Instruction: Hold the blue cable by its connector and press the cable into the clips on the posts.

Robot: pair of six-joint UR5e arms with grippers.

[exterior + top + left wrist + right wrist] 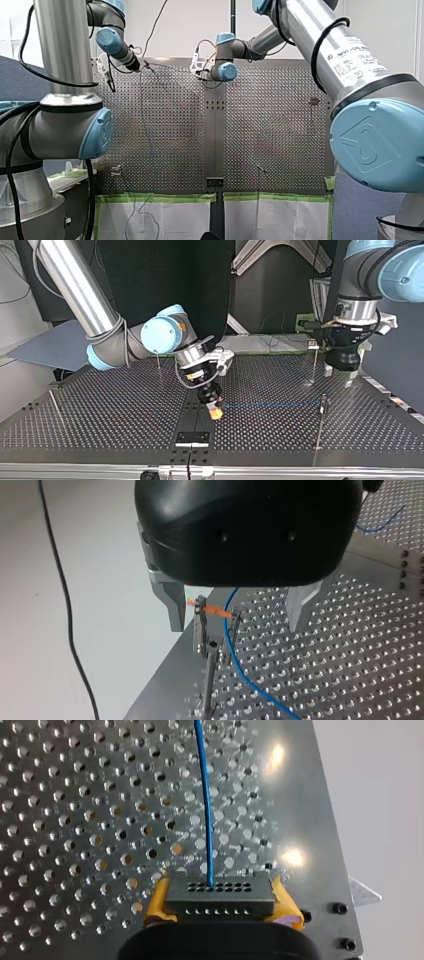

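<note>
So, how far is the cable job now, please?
Done: my right end effector grips the connector between yellow pads. In hand: the blue cable runs past the clip under my open left end effector; whether it is seated, I cannot tell. Left: the post at the top view's left carries no cable.

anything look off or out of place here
Nothing stands out. The black connector sits square between my right gripper's yellow pads, and the blue cable leaves it in a smooth line, unkinked. By the clip between my left gripper's open fingers it bends gently; whether it's seated I cannot tell.
</note>
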